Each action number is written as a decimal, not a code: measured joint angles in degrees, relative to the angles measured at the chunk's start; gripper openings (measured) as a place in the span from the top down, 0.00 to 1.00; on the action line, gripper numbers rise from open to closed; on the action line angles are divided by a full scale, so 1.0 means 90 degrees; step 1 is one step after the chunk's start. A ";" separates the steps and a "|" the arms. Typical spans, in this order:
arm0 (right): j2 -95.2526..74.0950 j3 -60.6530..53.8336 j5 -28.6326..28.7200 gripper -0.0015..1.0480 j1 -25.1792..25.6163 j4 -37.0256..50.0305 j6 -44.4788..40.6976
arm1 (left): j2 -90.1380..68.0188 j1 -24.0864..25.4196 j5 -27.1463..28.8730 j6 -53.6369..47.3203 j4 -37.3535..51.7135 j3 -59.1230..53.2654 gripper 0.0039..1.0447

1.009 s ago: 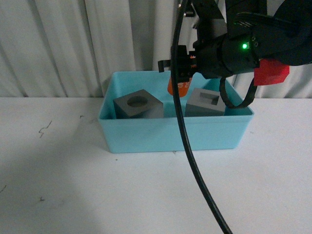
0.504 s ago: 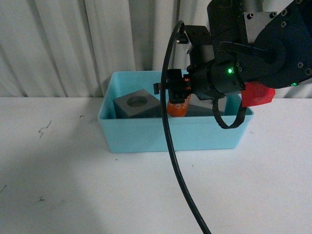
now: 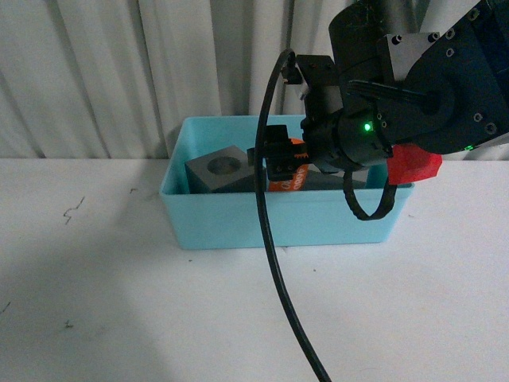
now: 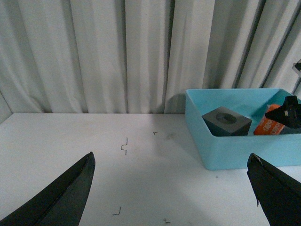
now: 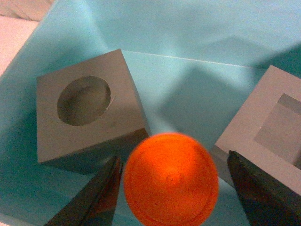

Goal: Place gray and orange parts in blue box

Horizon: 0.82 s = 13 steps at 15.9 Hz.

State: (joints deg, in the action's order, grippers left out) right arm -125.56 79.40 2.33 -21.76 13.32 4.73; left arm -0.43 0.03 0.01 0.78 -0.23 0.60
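- Hovering inside the blue box (image 3: 238,219), the right gripper (image 5: 171,188) has its jaws opening around the orange cylinder (image 5: 170,180).
- Best released low, between both gray cubes (image 5: 87,110).
- Left gripper (image 4: 171,188) jaws spread.

This looks like a robotics lab or test bench rather than a home or shop. A plain white table (image 3: 119,302), scuffed with small dark marks, fills the foreground, and pale pleated curtains (image 3: 119,72) hang behind it as a neutral backdrop that hides the rest of the room. The only items out are test pieces: a light-blue box (image 3: 238,219) holding machined gray cubes (image 4: 225,121) and an orange cylinder (image 5: 170,179). A black robot arm (image 3: 398,95) with a lit green indicator and a loose black cable (image 3: 274,263) hangs over the table.
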 joint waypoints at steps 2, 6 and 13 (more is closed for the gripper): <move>0.0075 -0.0053 0.0010 0.15 0.0010 0.0129 0.0049 | 0.0000 0.0000 0.0000 0.0002 0.0000 0.0000 0.06; 0.2497 -0.1545 -0.0041 0.06 0.0386 0.0903 -0.0032 | 0.0000 0.0000 0.0000 0.0000 0.0000 0.0000 0.06; 0.9678 -0.5999 -0.1056 0.06 0.0814 -0.2497 0.0080 | 0.0000 0.0000 0.0000 0.0000 0.0002 0.0000 0.06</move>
State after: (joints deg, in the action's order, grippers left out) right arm -38.46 25.41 -7.18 -14.44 -9.15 5.45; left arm -0.43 0.03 0.01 0.78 -0.21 0.60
